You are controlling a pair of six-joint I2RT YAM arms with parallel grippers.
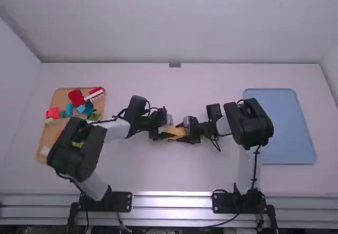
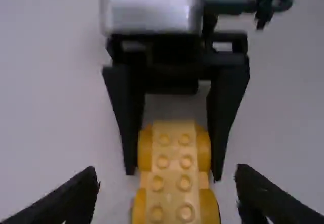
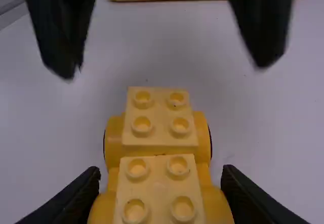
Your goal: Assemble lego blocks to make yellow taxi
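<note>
Right gripper [image 1: 184, 131], nearest its wrist camera: jaws clamped on the sides of the car [image 3: 159, 183], at one end. Left gripper [image 1: 165, 128] faces it across the car — jaws spread, one to either side, a gap between each and the car. Car is yellow, studded on top, round parts along both flanks; held between the arms near mid-counter [image 1: 142, 170]. Wooden tray [image 1: 49, 133] at left, partly behind left arm: red blocks [image 1: 76, 96], blue blocks [image 1: 69, 109], green blocks [image 1: 95, 115]. Blue tray [image 1: 280, 128] — at right.
</note>
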